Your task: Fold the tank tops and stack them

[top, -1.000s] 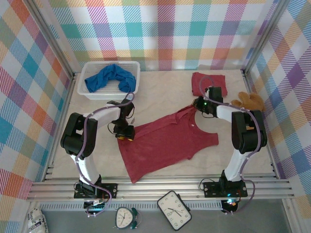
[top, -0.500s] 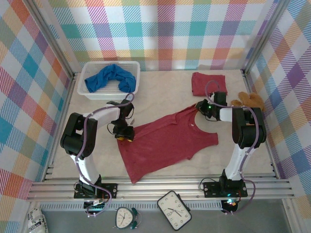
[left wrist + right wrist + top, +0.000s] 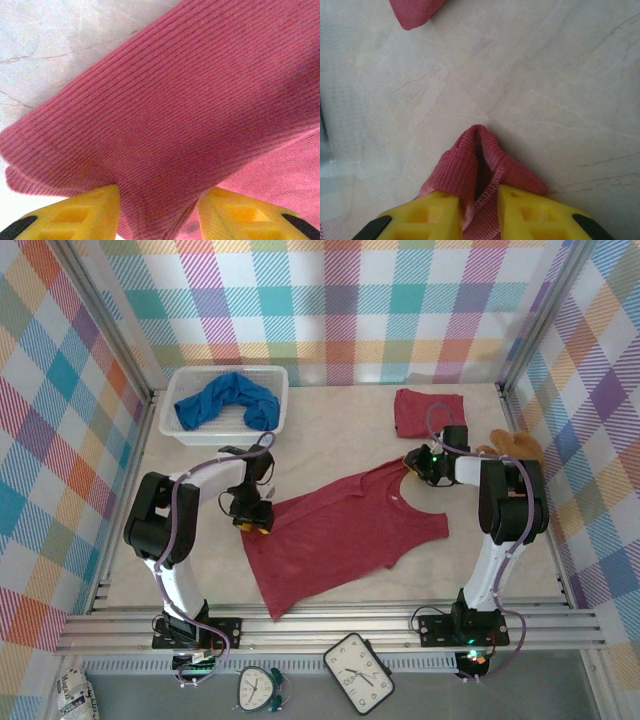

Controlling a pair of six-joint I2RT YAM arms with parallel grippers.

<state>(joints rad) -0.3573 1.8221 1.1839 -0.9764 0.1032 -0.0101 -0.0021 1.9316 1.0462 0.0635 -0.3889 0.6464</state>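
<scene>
At mid-table the spread red tank top point(image 3: 340, 540) is laid with its long axis left to right, hem at left, straps at right. Its far hem corner is between the part-open jaws of the left gripper point(image 3: 252, 521). The far strap is bunched between the jaws of the right gripper point(image 3: 413, 462) and looks gripped. Both grippers are placed on the far long edge, so the cloth lies nearward of both jaws. A fold toward the near rail is judged likely, and bare table is seen there. A folded red tank top point(image 3: 428, 412) is laid just beyond the right gripper, with the teddy bear point(image 3: 515, 447) close beside that arm. The blue tank top point(image 3: 225, 402) is heaped in the basket point(image 3: 172, 430), far left
</scene>
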